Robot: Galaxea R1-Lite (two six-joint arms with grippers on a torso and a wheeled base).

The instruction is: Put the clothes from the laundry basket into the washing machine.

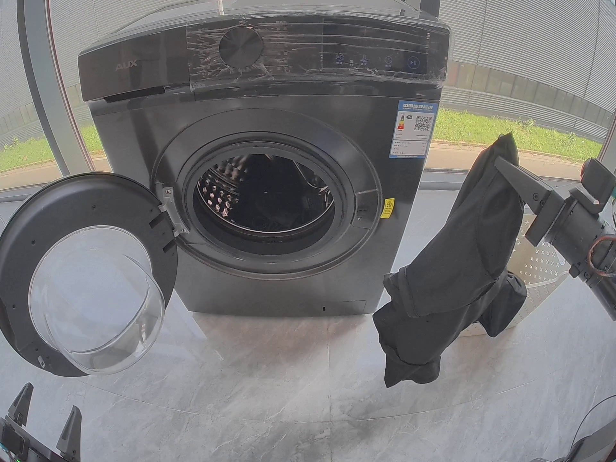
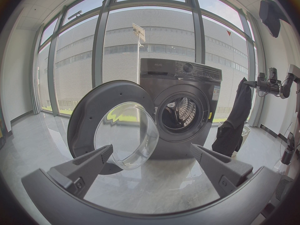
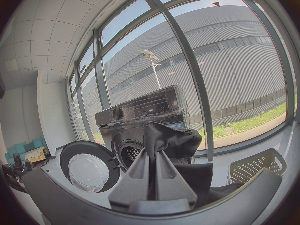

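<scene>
A dark grey garment (image 1: pixel 459 271) hangs from my right gripper (image 1: pixel 507 165), which is shut on its top end, to the right of the washing machine (image 1: pixel 269 155) and above the floor. From the right wrist the cloth (image 3: pixel 170 139) bunches over the closed fingers (image 3: pixel 137 172). The white laundry basket (image 1: pixel 542 264) stands behind the garment, mostly hidden; its rim (image 3: pixel 259 166) also appears beside the cloth. The machine's drum (image 1: pixel 266 197) looks dark, and the round door (image 1: pixel 86 271) is swung out to the left. My left gripper (image 1: pixel 45 418) is open and low at the front left.
The floor is pale polished tile (image 1: pixel 289 380). Tall windows (image 2: pixel 150 47) rise behind the machine. The open door (image 2: pixel 112 125) stands between my left gripper (image 2: pixel 150 153) and the machine's left side.
</scene>
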